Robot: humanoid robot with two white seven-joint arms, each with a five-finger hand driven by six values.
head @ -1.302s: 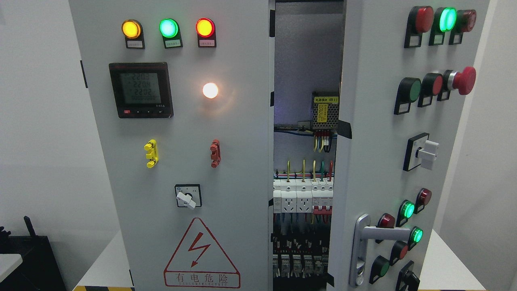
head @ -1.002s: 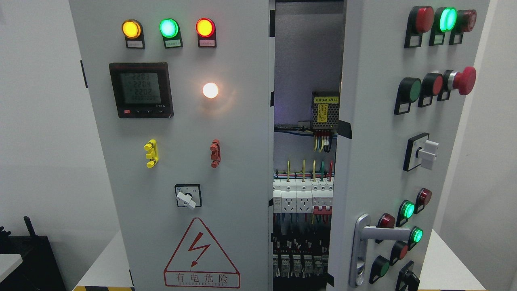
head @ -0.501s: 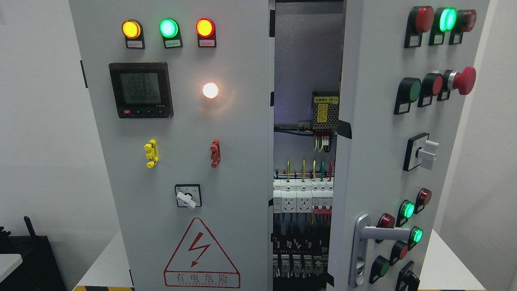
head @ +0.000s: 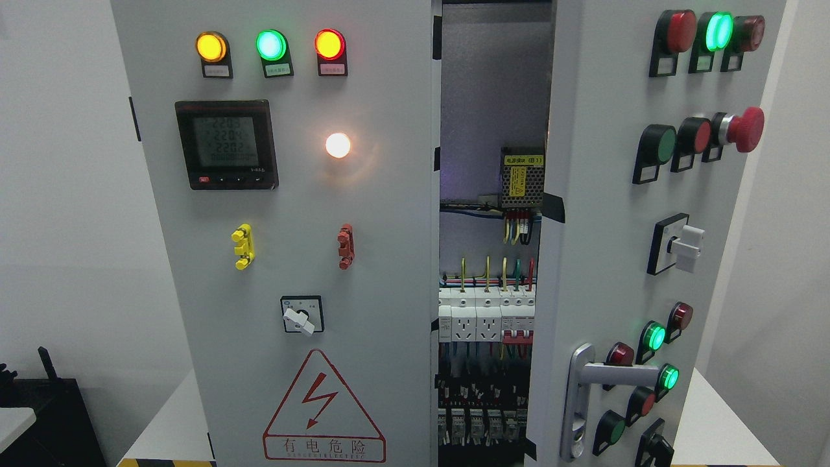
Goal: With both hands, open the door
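Nothing has moved since the earlier frames: I see the same scene, and neither of my hands is in view, so I cannot tell how the fingers stand. Left to right: the closed grey painted sheet-metal left door [head: 292, 259] is flat and smooth, carrying four round lamps, a black square digital meter [head: 226, 144], a small white rotary switch and a red triangular shock-warning sticker [head: 323, 408]. Between the doors, the open gap shows white breakers and coloured wiring [head: 486, 311]. The grey sheet-metal right door [head: 616, 259], already swung partly open, stands on a white desk [head: 720, 421]. I judge it stiff, moderately heavy with its buttons, and slippery on the face. The silver metal lever handle [head: 600, 383], low on that door, is the sound hold; the free edge would serve for the second hand.
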